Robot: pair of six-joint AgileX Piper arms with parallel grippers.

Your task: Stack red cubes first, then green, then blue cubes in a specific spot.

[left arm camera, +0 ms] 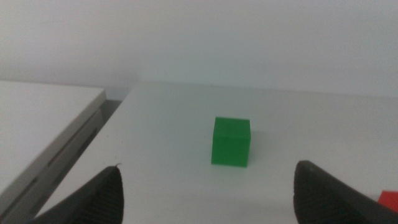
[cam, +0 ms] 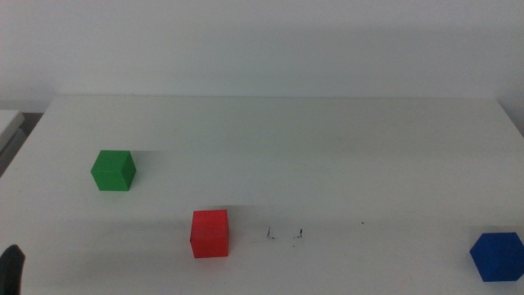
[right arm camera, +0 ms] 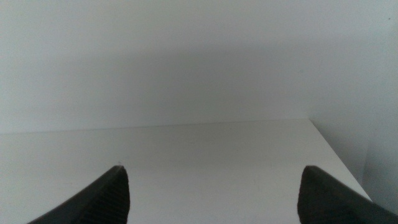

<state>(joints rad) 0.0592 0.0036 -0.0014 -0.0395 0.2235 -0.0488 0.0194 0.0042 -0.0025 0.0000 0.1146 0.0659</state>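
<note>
The red cube [cam: 210,233] sits on the white table near the front, left of centre. Just right of it are two tiny black pen marks [cam: 284,234], the marked spot, with nothing on it. The green cube [cam: 113,170] stands at the left, farther back; it also shows in the left wrist view [left arm camera: 231,142], ahead of my open, empty left gripper [left arm camera: 208,199]. A corner of the red cube [left arm camera: 389,199] peeks in there. The blue cube [cam: 497,256] sits at the front right. My left gripper shows only as a dark tip [cam: 11,266] at the bottom left. My right gripper [right arm camera: 211,199] is open and empty.
A second white surface [left arm camera: 43,124] stands beside the table's left edge, with a gap between them. The table's far edge meets a plain white wall [cam: 262,49]. The right wrist view shows bare tabletop and the table's right edge [right arm camera: 336,152].
</note>
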